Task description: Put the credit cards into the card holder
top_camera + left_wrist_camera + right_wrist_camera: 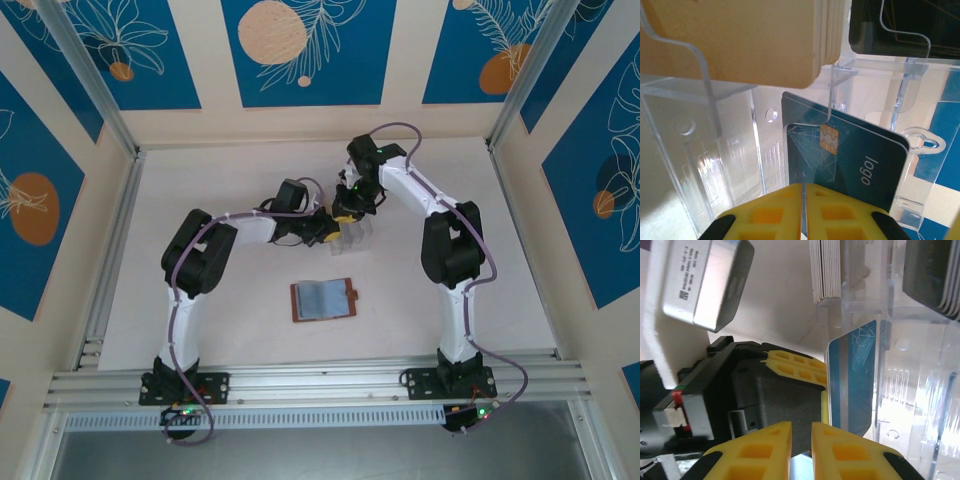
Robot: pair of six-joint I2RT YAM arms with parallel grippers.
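left gripper point(804, 192) clenched, apparently on lower edge of teal card point(860, 160) rising ahead in clear rack point(735, 150); right gripper point(801, 432) ajar, empty.

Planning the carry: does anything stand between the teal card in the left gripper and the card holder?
The teal card, pinched by the left gripper, sits in the clear rack, whose front lip crosses it. Past the rack, bare table reaches the card holder.

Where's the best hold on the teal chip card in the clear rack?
The teal chip card sits in a slot of the clear rack: pinch its free edge across both flat faces, coming from the rack's open side. The left gripper is shut there.
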